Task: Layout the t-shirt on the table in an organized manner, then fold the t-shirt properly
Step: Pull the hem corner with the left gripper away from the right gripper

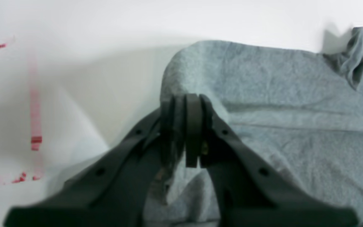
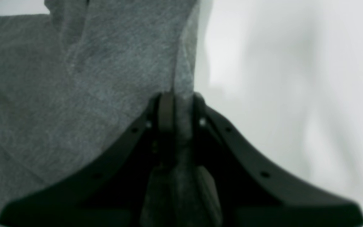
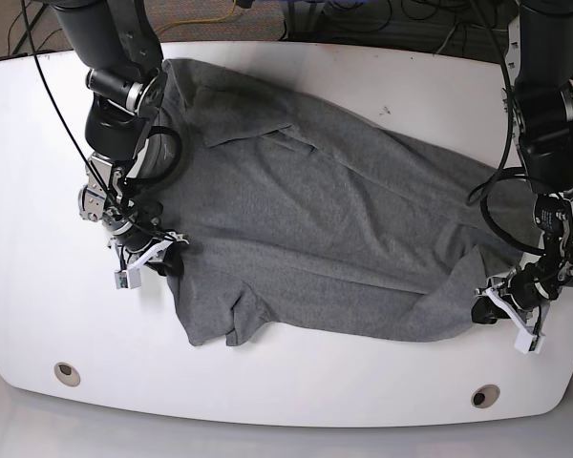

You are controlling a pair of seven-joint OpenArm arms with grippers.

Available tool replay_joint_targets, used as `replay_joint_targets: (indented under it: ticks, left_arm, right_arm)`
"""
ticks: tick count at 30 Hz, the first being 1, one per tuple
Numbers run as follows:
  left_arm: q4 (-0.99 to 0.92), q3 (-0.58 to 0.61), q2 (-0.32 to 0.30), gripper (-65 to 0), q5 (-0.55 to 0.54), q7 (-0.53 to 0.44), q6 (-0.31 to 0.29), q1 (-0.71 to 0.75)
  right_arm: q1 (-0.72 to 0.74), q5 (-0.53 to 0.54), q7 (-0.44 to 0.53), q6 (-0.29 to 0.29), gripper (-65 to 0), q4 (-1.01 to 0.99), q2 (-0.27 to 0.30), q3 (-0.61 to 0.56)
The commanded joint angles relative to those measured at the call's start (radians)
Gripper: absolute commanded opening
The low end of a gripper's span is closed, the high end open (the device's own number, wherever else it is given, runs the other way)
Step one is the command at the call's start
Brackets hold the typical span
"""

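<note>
You see the dark heather-grey t-shirt (image 3: 325, 239) spread across the middle of the white table (image 3: 296, 401), mostly flat but creased, with a folded ridge near its upper left. Its long axis runs diagonally from the upper left of the base view down to the lower right. A sleeve lies at the lower left. Your left gripper (image 1: 186, 126) is pressed together on the shirt's edge at the right side of the base view. Your right gripper (image 2: 176, 113) pinches a fold of cloth at the left side.
</note>
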Motion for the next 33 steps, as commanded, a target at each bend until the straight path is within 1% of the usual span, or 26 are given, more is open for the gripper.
replay_joint_targets:
  ticks: [1, 9, 20, 27, 28, 30, 32, 33]
  left_arm:
    - [0.022, -0.003, -0.030, -59.3, -0.018, -0.024, -0.007, -0.036]
    - [0.021, -0.001, -0.044, -59.2, -0.016, -0.027, -0.009, -0.051]
    - [0.021, -0.001, -0.082, -59.2, -0.016, -0.035, -0.002, -0.053]
    - [0.021, -0.001, -0.091, -59.3, -0.015, -0.109, -0.001, -0.058]
    - [0.021, -0.001, -0.104, -59.3, -0.015, -0.124, 0.001, -0.058]
    - [0.021, -0.003, -0.108, -59.2, -0.015, -0.139, 0.001, -0.058]
    - [0.021, -0.003, -0.111, -59.0, -0.015, -0.153, 0.011, -0.056]
    - [0.021, -0.003, -0.113, -59.0, -0.015, -0.162, 0.027, -0.055]
  right_arm:
    - [0.015, -0.025, -0.032, -0.010, -56.0, 0.005, 0.012, -0.001]
    - [0.015, -0.025, -0.032, -0.010, -56.0, 0.005, 0.015, -0.001]
    - [0.013, -0.025, -0.032, -0.010, -56.0, 0.005, 0.017, -0.002]
    - [0.007, -0.025, -0.029, -0.010, -56.1, 0.005, 0.020, -0.097]
    - [-0.001, -0.022, -0.027, -0.010, -56.1, 0.008, 0.020, -0.114]
    - [-0.002, -0.020, -0.026, -0.010, -56.1, 0.010, 0.020, -0.124]
    - [-0.002, -0.020, -0.019, -0.010, -56.1, 0.010, 0.020, -0.125]
    - [-0.001, -0.020, -0.019, -0.010, -56.1, 0.010, 0.020, -0.125]
